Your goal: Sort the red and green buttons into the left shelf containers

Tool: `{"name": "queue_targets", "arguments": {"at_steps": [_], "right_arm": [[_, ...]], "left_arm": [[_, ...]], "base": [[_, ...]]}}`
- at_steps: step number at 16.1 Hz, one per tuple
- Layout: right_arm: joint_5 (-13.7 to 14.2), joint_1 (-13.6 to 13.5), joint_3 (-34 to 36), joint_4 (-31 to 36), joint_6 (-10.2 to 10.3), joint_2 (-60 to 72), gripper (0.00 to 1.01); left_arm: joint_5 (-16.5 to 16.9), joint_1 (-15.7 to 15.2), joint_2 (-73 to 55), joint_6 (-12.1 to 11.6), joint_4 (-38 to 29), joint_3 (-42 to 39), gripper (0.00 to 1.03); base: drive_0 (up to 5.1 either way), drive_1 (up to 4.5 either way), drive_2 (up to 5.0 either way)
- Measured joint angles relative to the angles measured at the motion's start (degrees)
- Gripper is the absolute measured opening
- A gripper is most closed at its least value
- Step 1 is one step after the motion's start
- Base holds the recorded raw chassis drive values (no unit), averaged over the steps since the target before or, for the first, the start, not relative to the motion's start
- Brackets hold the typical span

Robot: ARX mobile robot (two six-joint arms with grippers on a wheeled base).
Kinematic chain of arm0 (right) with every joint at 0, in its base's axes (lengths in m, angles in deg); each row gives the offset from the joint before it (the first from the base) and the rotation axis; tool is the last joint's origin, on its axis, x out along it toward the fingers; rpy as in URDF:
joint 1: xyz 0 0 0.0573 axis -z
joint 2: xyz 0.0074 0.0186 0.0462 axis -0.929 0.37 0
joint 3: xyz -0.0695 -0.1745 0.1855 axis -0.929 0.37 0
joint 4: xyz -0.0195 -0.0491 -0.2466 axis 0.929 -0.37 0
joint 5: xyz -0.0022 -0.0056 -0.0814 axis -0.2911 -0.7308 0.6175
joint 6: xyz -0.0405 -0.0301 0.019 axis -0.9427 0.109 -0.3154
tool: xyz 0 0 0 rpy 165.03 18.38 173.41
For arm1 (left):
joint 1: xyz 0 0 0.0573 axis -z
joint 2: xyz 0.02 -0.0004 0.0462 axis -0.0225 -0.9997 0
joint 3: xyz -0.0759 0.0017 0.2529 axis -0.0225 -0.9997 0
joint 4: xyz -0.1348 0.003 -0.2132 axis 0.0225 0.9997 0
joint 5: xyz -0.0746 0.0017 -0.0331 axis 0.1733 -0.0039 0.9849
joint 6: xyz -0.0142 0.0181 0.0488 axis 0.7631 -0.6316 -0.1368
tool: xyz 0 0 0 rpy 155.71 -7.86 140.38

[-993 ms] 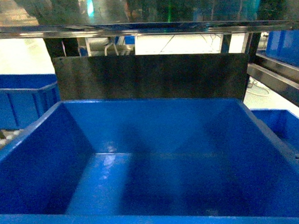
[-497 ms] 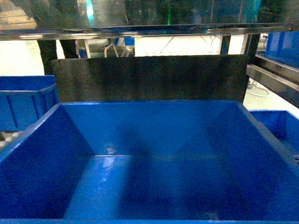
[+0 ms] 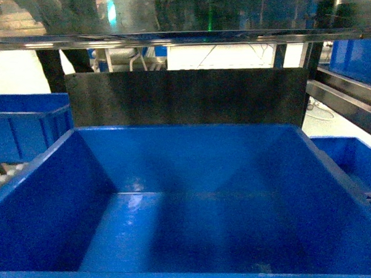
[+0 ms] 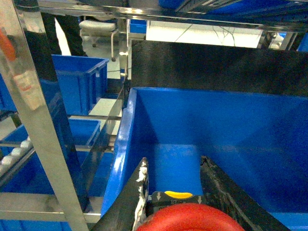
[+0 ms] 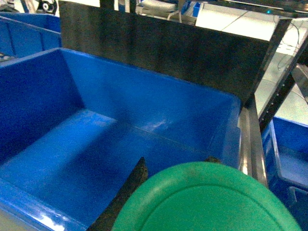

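A large blue container (image 3: 186,152) fills the head view, its floor bare; neither gripper shows there. In the left wrist view my left gripper (image 4: 174,164) is shut on the red button (image 4: 190,219), whose domed cap fills the bottom edge with a dark body and a yellow part behind it. It is held in front of the near left part of the blue container (image 4: 216,120). In the right wrist view my right gripper (image 5: 175,160) is shut on the green button (image 5: 207,202), its cap hiding most of the fingers, outside the near right part of the same container (image 5: 144,101).
A black panel (image 3: 183,96) stands behind the container, under a metal shelf edge (image 3: 169,36). Other blue bins sit to the left (image 3: 25,124) and right (image 3: 352,156). A metal upright (image 4: 43,125) rises close on the left; a shelf rail (image 5: 252,139) runs along the container's right side.
The head view has shifted only slightly. A dark figure behind the shelf at upper left has moved leftward. The container's floor stays bare.
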Motion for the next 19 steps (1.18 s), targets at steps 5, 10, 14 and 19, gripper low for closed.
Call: {"name": "queue_targets", "arguments": {"at_steps": [5, 10, 14, 19], "right_arm": [[2.3, -3.2, -0.8, 2.7, 0.0, 3.7, 0.27], [3.8, -4.8, -5.6, 8.2, -0.2, 14.4, 0.27], [2.5, -2.6, -13.7, 7.3, -0.2, 25.6, 0.27], [1.7, -4.2, -18.9, 5.2, -0.3, 31.3, 0.27]], "left_arm": [[0.0, 0.0, 0.0, 0.0, 0.0, 0.0, 0.28], [0.0, 0.0, 0.0, 0.0, 0.0, 0.0, 0.28], [0.0, 0.0, 0.0, 0.0, 0.0, 0.0, 0.28], [0.0, 0.0, 0.0, 0.0, 0.0, 0.0, 0.28]], "base": [[0.0, 0.0, 0.0], [0.0, 0.0, 0.0], [0.0, 0.0, 0.0], [0.0, 0.0, 0.0]]}}
